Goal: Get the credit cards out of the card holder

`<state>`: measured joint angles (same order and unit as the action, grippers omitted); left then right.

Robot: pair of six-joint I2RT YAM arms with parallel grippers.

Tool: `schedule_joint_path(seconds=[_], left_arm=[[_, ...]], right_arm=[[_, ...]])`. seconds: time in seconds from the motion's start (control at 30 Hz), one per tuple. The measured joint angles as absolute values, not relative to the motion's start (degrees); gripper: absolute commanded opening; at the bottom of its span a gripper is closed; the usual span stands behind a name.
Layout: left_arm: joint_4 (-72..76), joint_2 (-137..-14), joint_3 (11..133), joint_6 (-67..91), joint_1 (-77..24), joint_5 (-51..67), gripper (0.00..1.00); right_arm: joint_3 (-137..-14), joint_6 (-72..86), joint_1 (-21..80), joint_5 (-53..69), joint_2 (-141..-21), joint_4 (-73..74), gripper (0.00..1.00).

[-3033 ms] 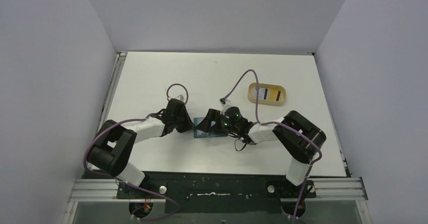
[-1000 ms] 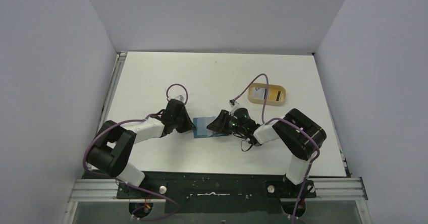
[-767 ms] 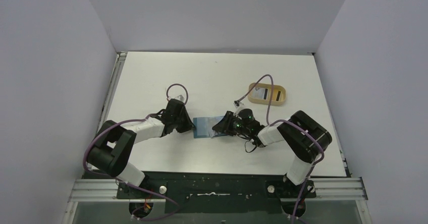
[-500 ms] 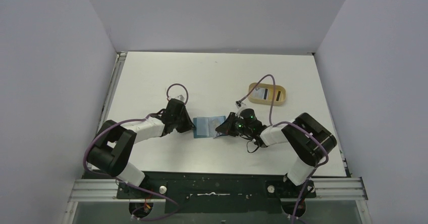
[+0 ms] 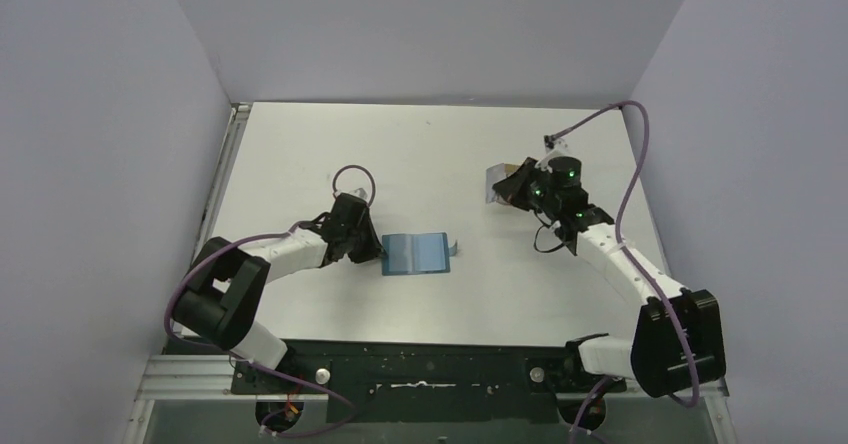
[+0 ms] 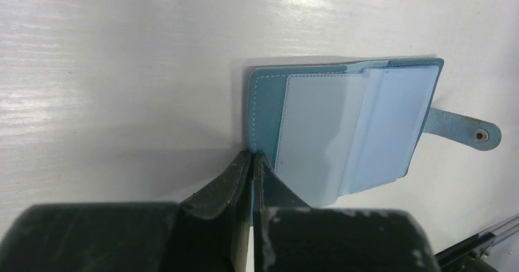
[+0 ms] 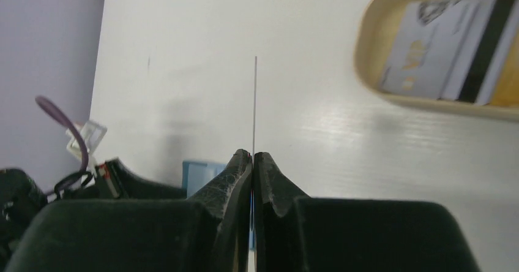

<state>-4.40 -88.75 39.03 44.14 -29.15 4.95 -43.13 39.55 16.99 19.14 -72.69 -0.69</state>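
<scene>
left gripper [image 6: 252, 158] is clamped down tight on the middle of the left edge of the card holder [image 6: 343, 131], pinning it flat. the teal holder lies open on the table [image 5: 300, 154], toward the near edge and a touch left of the middle, clear sleeves [image 6: 324, 137] fanned out, snap tab [image 6: 462, 130] poking toward the right edge. over by the far right corner, the right gripper [image 7: 253, 155] has its fingers pressed together on a credit card [image 7: 255, 100], seen dead edge-on as a thin line standing up from the fingertips. just beside it sits the tan tray [image 7: 367, 70] with other cards [image 7: 428, 57] lying inside, one showing a black stripe; probably two or three, the overlap makes counting hard.
</scene>
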Motion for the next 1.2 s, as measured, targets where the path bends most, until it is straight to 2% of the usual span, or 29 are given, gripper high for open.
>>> schedule_joint_path(seconds=[0.17,0.33,0.53,1.0,1.1,1.2], left_arm=[[-7.3,-88.9,40.4,43.1,-29.3,5.0,0.00],[-9.5,-88.9,41.2,42.4,-29.5,5.0,0.00],[-10.3,-88.7,41.2,42.3,-29.7,5.0,0.00],[-14.7,-86.6,40.9,42.1,-30.0,4.5,0.00],[-15.4,-86.2,40.9,42.1,-30.0,4.5,0.00],[-16.7,-85.6,40.9,41.7,-30.0,4.3,0.00]], right_arm=[[-48.7,37.2,9.3,17.4,-75.9,0.6,0.00],[-51.2,36.3,5.5,16.9,-85.3,0.1,0.00],[-53.6,34.8,4.8,16.5,-93.8,-0.6,0.00],[-55.8,33.9,2.9,17.1,-102.3,-6.3,0.00],[-56.1,33.9,2.7,17.7,-102.9,-6.3,0.24],[-57.1,33.6,2.7,18.4,-103.0,-5.7,0.35]])
